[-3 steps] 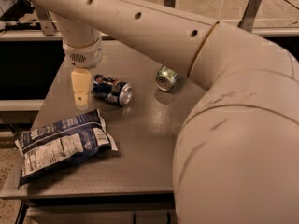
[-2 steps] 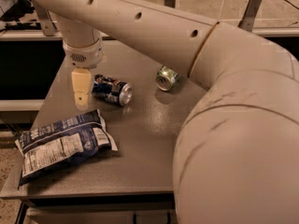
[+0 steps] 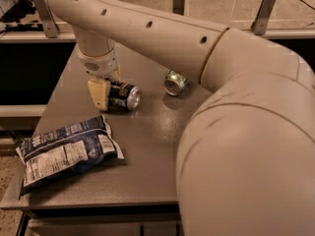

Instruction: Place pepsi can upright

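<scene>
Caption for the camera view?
Gripper low at pepsi can lying sideways on table; snack bag and second can nearby.

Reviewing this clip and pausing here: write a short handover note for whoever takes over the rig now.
Tool: low over the table, at the left end of the pepsi can; hold not confirmable.
Pepsi can: lying on its side, left-centre of the table.
Done: tool is at the can.
Left: lift, stand it upright, release.
Nearby: green-silver can to its right, snack bag front left.
</scene>
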Controlling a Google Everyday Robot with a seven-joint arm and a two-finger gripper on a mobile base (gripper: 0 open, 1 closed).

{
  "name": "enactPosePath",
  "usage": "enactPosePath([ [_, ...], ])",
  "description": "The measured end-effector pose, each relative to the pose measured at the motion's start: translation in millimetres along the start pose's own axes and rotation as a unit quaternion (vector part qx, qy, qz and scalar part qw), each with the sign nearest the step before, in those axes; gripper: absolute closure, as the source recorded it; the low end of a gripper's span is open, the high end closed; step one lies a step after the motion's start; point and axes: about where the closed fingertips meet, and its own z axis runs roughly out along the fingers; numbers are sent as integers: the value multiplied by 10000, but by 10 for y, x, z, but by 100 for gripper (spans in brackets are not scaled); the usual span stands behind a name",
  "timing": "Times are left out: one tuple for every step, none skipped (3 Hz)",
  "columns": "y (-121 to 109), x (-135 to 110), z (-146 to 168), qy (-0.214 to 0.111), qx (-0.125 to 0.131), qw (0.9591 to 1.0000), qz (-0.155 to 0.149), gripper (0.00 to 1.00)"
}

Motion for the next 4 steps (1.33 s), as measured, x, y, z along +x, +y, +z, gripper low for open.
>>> enactPosePath([
  [-27,57,27,-40,-20,9999,109,64],
  [-28,57,22,-40,-20,9999,109,87],
  [-28,58,22,-41,-20,9999,108,100],
  [-34,308,-192,-374,-43,9993,-85,100],
])
